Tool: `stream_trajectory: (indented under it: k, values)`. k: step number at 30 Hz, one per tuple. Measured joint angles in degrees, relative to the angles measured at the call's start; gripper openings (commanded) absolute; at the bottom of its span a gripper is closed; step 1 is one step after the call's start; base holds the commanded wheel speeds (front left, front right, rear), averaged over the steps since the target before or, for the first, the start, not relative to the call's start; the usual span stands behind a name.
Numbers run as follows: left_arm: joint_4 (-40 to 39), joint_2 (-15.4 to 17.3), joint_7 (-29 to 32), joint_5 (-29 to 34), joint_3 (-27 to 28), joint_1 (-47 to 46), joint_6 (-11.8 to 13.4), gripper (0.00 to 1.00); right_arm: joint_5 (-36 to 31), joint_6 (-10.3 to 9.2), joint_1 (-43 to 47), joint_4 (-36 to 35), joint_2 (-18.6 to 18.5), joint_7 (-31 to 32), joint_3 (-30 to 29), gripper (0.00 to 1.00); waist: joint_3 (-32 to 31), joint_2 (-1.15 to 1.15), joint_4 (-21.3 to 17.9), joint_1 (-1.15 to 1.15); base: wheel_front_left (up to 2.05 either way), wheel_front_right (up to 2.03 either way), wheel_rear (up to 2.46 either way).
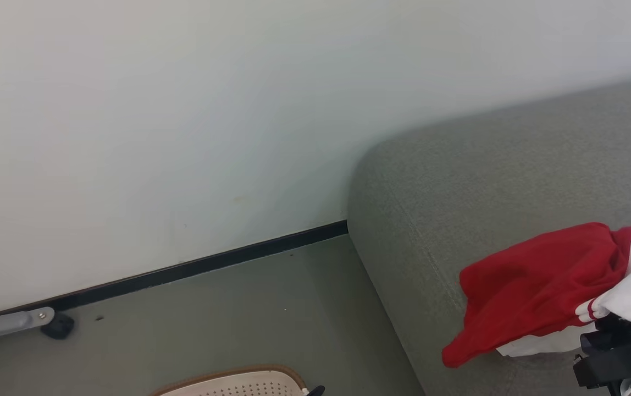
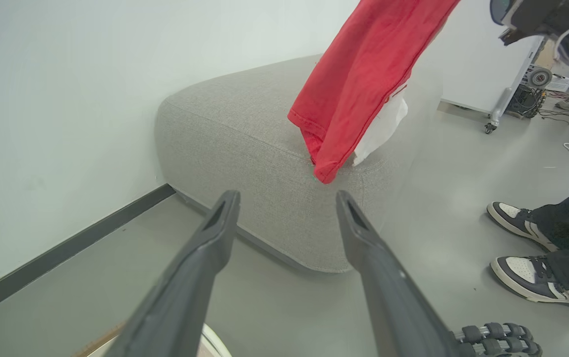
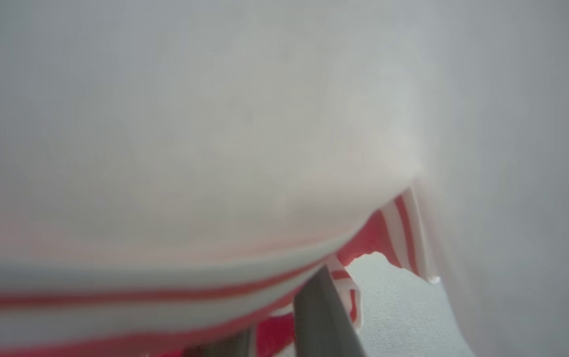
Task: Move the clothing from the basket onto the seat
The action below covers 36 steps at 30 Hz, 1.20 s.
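A red garment with white panels and striped trim, the clothing (image 1: 535,286), hangs from my right gripper (image 1: 612,338), which is shut on its upper end at the lower right. In the left wrist view the clothing (image 2: 364,84) trails down, and its lower end touches the near corner of the grey seat (image 2: 235,129). In the right wrist view, white and striped fabric (image 3: 215,148) lies close against the lens, over a dark finger (image 3: 319,317). My left gripper (image 2: 287,198) is open and holds nothing, low over the floor, pointing at the seat's corner. The basket (image 1: 238,375) shows its brown rim at the bottom edge.
A white wall with a black skirting strip (image 1: 211,264) runs behind the seat (image 1: 486,176). A grey metal leg on a black caster (image 1: 57,325) stands at the left. A person's two shoes (image 2: 527,248) rest on the floor right of the seat, with cables and a wheeled stand (image 2: 502,104) behind.
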Motion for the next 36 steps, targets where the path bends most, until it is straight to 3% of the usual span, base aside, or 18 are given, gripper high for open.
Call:
stream_trajectory:
  k: [12,26,36]
  values:
    - [-1.25,0.03,0.0,0.53,-1.12,0.02,0.0,1.0,-0.33,-1.7,3.96,-3.23,1.31,0.0,-2.23,0.0,1.44,0.0,-6.11,0.0,0.0,0.0,0.0]
    - [-2.3,0.16,0.0,1.54,-1.15,-0.01,0.0,1.0,-0.9,-2.2,4.71,-4.77,2.7,0.0,-5.04,0.0,3.84,0.0,-12.55,0.0,0.0,0.0,0.0]
    - [-2.98,1.8,0.0,2.45,-3.47,-0.47,0.0,1.0,3.97,-2.1,5.14,-3.48,3.61,0.0,-10.02,0.0,7.75,0.0,-13.71,0.0,0.0,0.0,0.0]
